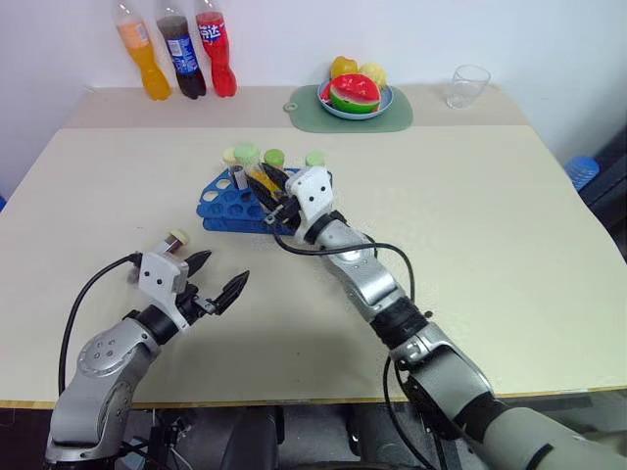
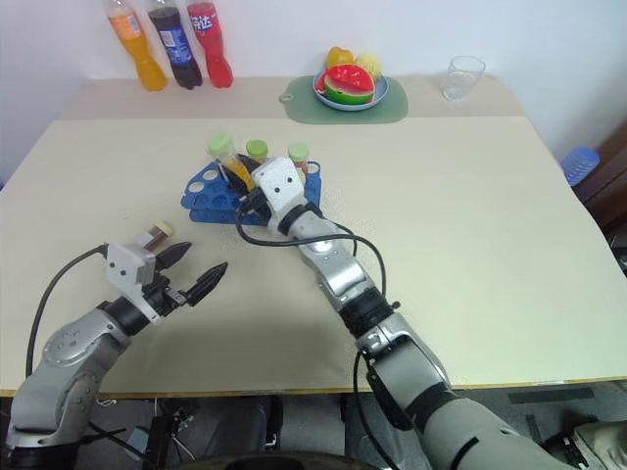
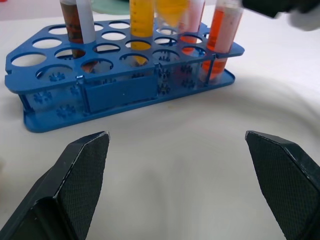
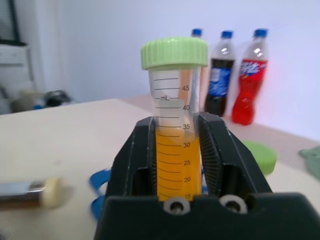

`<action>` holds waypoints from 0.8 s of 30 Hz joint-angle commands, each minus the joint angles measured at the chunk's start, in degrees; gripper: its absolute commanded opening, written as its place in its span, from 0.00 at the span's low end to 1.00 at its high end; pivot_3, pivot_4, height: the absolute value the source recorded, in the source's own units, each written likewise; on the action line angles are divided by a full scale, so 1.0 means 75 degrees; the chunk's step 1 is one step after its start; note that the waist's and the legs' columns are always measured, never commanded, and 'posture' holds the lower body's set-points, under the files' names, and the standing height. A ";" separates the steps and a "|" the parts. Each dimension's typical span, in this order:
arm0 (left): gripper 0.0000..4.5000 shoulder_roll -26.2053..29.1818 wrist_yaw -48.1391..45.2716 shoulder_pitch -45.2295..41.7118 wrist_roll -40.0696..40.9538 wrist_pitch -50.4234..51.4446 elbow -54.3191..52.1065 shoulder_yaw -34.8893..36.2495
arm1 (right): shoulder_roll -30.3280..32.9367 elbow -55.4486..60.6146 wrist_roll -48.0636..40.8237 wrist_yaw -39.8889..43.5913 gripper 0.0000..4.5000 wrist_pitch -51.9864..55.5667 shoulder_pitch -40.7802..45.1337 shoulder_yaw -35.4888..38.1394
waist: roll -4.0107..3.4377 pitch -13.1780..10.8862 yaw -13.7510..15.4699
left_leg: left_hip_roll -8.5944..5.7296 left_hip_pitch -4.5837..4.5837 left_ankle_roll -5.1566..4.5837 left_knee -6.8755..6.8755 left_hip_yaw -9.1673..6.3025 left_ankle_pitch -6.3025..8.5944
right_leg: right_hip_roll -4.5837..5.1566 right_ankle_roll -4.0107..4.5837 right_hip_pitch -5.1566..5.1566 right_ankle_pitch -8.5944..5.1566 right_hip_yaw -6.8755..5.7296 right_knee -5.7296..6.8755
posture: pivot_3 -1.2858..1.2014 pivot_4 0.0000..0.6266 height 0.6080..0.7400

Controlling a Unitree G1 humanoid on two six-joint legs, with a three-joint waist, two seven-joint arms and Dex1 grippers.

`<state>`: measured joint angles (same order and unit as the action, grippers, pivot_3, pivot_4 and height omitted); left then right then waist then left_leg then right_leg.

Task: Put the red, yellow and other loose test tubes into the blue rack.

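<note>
The blue rack [image 1: 223, 208] sits mid-table with several capped tubes upright in it, among them a brown one [image 3: 72, 25], a yellow one [image 3: 141, 20] and a red-orange one [image 3: 221, 40] at a corner. My right gripper [image 1: 275, 192] hovers over the rack, shut on a yellow test tube [image 4: 175, 150] with a green cap, held upright. Nearer the front, left of the rack, my left gripper [image 1: 221, 278] is open and empty, pointing at the rack. A loose tube with a cream cap [image 1: 176, 238] lies on the table just behind my left hand.
Three soda bottles [image 1: 181, 49] stand at the back left. A bowl of fruit [image 1: 355, 95] on a green mat and a clear glass [image 1: 468, 85] are at the back. A blue object [image 1: 583, 169] lies beyond the table's right edge.
</note>
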<state>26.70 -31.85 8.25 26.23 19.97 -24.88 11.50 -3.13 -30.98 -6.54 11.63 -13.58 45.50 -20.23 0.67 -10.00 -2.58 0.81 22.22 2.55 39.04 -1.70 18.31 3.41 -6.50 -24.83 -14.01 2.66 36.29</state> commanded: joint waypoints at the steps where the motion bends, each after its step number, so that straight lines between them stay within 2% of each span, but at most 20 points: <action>1: 1.00 -0.0001 0.0053 0.0072 0.0032 -0.0046 -0.0281 0.0077 | -0.0215 -0.0618 0.0326 -0.0105 0.17 -0.0495 0.0203 0.0364 | 0.0001 0.0000 -0.0001 | 0.0000 0.0000 0.0000 0.0000 0.0000 0.0000 | 0.0000 0.0000 0.0001 0.0000 0.0000 0.0000 | 0.52 0.24 0.95; 7: 1.00 0.0018 0.0044 0.0148 0.0043 -0.0109 -0.0269 0.0108 | -0.0477 -0.1307 0.0679 0.0020 0.17 -0.0754 0.0238 0.0593 | -0.0001 0.0001 -0.0024 | 0.0000 -0.0026 0.0001 -0.0003 0.0001 -0.0001 | 0.0000 0.0001 0.0018 0.0000 0.0000 0.0004 | 0.52 0.24 0.95; 12: 1.00 0.0032 -0.0021 0.0175 0.0022 -0.0192 -0.0186 0.0106 | -0.0551 -0.1240 0.0871 0.0212 0.17 -0.0774 0.0088 0.0641 | -0.0001 0.0001 -0.0023 | 0.0000 -0.0100 -0.0001 -0.0020 0.0002 0.0000 | 0.0000 0.0003 0.0082 -0.0002 0.0003 0.0001 | 0.52 0.24 0.95; 21: 1.00 -0.0004 -0.0106 0.0186 -0.0025 -0.0279 -0.0080 0.0056 | -0.0431 0.0029 0.1200 0.0403 0.17 -0.1263 -0.0182 0.0614 | -0.0005 -0.0002 -0.0009 | 0.0000 -0.0092 0.0000 -0.0020 -0.0001 0.0000 | 0.0003 0.0002 0.0074 -0.0002 0.0005 0.0002 | 0.52 0.24 0.95; 24: 1.00 -0.0033 -0.0142 0.0241 -0.0037 -0.0353 -0.0026 0.0056 | -0.0485 0.0753 0.1010 0.0765 0.17 -0.0933 -0.0459 0.0494 | -0.0006 -0.0003 -0.0018 | 0.0000 -0.0090 0.0000 -0.0025 -0.0001 0.0000 | 0.0003 0.0002 0.0066 -0.0002 0.0006 0.0001 | 0.52 0.24 0.95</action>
<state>26.67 -32.53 9.56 26.13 18.97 -24.74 11.54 -5.76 -30.71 1.95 15.86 -20.90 42.28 -15.93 0.62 -10.02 -2.72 0.82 21.54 2.55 38.83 -1.71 18.31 3.43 -6.48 -24.34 -14.02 2.71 36.30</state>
